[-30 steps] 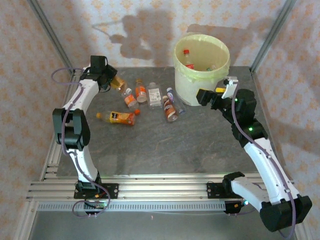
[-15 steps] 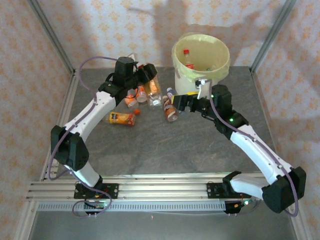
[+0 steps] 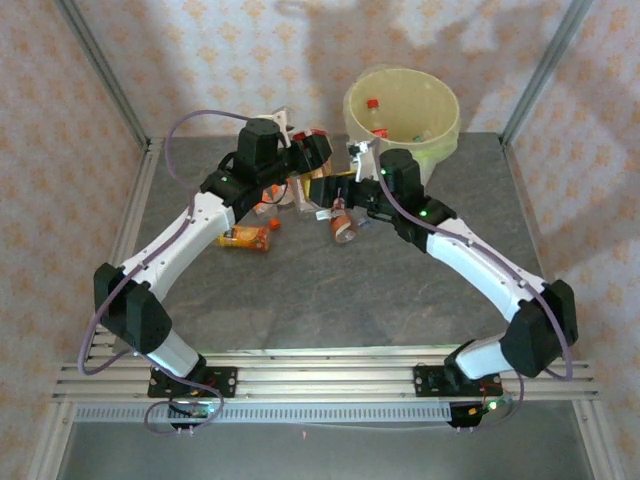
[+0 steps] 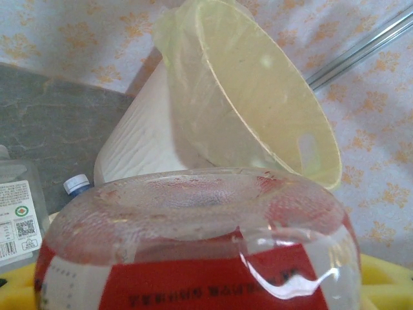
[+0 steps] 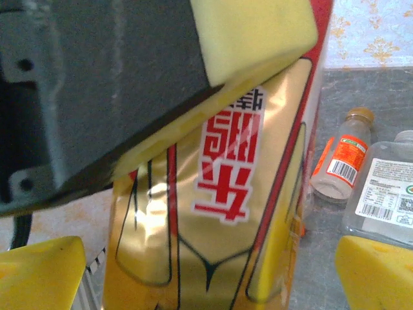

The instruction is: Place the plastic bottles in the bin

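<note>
My left gripper (image 3: 312,152) is shut on a plastic bottle (image 4: 193,258) with a red and gold label and holds it above the table, left of the bin (image 3: 402,105). The bottle's clear base faces the left wrist camera, and the cream bin (image 4: 213,116) with its pale yellow-green liner stands beyond it. My right gripper (image 3: 338,186) is open. Its yellow pads (image 5: 377,271) stand on either side of that same bottle (image 5: 213,226), with gaps showing. More plastic bottles lie below both grippers: an orange one (image 3: 245,237) and one with a dark label (image 3: 343,226).
A small orange-labelled bottle (image 5: 341,158) and a clear white-labelled one (image 5: 387,194) lie on the grey table (image 3: 330,290). A red-capped bottle (image 3: 372,103) rests inside the bin. Metal frame posts (image 3: 540,70) and patterned walls close in the back and sides.
Both arms have swung toward the middle. The left gripper carried its bottle right, toward the bin. The right gripper moved left from beside the bin to that bottle.
</note>
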You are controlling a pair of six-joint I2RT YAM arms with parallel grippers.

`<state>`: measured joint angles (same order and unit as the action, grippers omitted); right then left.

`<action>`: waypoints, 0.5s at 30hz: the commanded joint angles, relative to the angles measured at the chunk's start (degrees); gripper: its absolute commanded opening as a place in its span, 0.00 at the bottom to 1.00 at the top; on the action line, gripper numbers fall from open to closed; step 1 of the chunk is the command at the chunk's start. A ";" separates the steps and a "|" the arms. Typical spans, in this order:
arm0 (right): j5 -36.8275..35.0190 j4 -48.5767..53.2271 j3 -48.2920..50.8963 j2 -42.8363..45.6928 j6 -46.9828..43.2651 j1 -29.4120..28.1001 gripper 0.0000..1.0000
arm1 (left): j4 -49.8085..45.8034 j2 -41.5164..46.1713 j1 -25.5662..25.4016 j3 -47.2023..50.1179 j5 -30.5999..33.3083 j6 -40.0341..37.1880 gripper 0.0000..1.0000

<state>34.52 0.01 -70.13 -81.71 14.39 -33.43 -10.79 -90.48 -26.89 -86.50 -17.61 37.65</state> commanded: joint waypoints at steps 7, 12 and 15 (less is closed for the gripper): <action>-0.90 -0.71 -3.63 -3.32 -1.20 -1.02 0.95 | 2.20 -2.09 -0.26 -1.13 -1.34 0.84 0.61; -3.26 0.57 -3.32 -2.43 -1.66 -1.08 0.77 | 2.23 -1.98 -0.25 -0.70 -1.51 1.67 0.62; -4.76 1.43 -3.09 -1.79 -2.14 -1.04 0.70 | 2.34 -1.61 -0.26 -0.60 -2.09 2.58 0.66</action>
<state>32.03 0.82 -71.37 -84.75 13.39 -34.09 -10.74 -92.64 -26.89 -86.50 -17.98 38.96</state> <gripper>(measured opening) 0.726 0.660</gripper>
